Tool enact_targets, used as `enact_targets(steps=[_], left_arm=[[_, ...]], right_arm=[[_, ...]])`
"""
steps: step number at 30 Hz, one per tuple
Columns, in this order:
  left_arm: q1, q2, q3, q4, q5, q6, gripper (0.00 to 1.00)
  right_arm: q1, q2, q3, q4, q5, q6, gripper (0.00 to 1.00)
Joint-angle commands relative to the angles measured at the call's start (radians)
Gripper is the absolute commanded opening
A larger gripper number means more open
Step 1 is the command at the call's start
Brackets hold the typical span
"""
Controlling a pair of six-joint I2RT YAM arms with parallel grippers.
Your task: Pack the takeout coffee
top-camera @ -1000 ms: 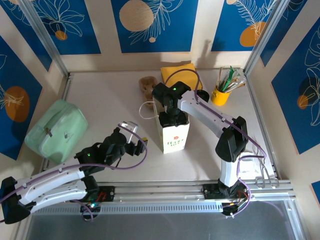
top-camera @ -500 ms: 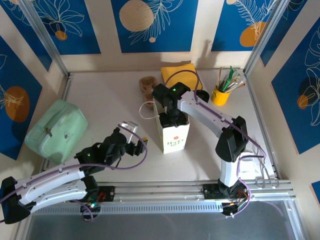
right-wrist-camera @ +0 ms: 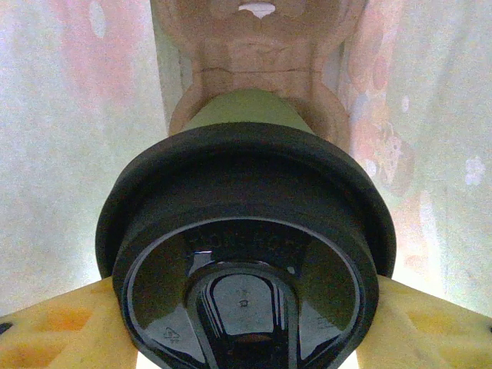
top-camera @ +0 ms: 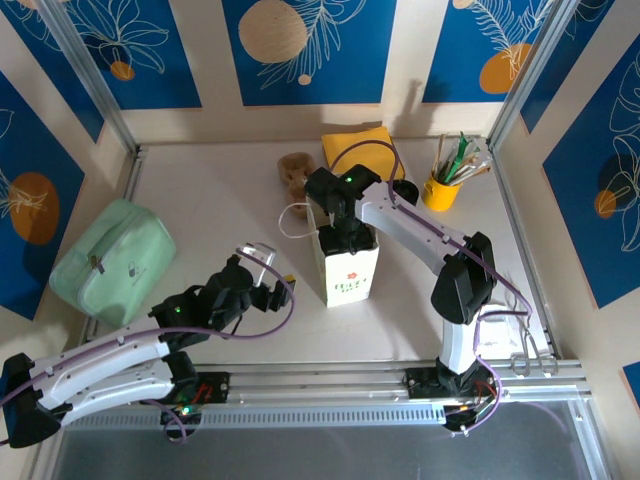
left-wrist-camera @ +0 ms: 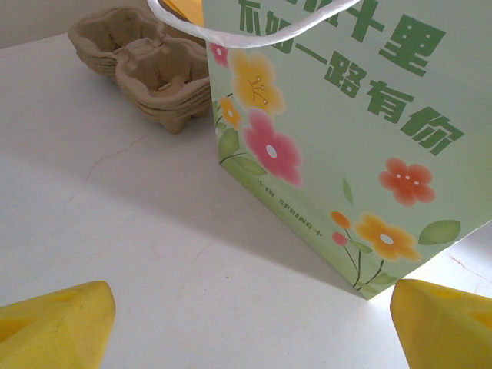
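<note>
2 yellow fingers [right-wrist-camera: 65, 330] of the right gripper [right-wrist-camera: 246, 338] are clamping the takeout coffee [right-wrist-camera: 246, 192] by its black lid inside the white paper bag [top-camera: 350, 275], which is standing midway between the bench's [top-camera: 200, 190] side edges. Beside the bag, the left gripper [left-wrist-camera: 246, 327] is hanging wide open, empty.

The coffee cup [right-wrist-camera: 244, 111] has a matt olive paper side, and its lid [right-wrist-camera: 246, 292] is glossy black plastic that catches the light. The bag [left-wrist-camera: 346, 138] is smooth printed paper. At the upper left of the left wrist view, the cup carrier [left-wrist-camera: 146, 69] is rough brown moulded pulp. The table [left-wrist-camera: 115, 231] is smooth, matt white. Along the bottom of the top view, the rail [top-camera: 330, 378] is bare silvery metal.
</note>
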Motion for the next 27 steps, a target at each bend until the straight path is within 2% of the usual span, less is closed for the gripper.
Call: enact_targets(steps=[1,27], left_arm=[[-0.006,-0.004,0.01,-0.013,-0.019,0.016,0.93],[-0.005,-0.006,0.001,-0.017,-0.021,0.006,0.93]], right_arm=[[-0.002,0.053,-0.023,0.013,-0.032,-0.011,0.61],[0.007,0.05,0.049,-0.027,-0.013,-0.006,0.61]])
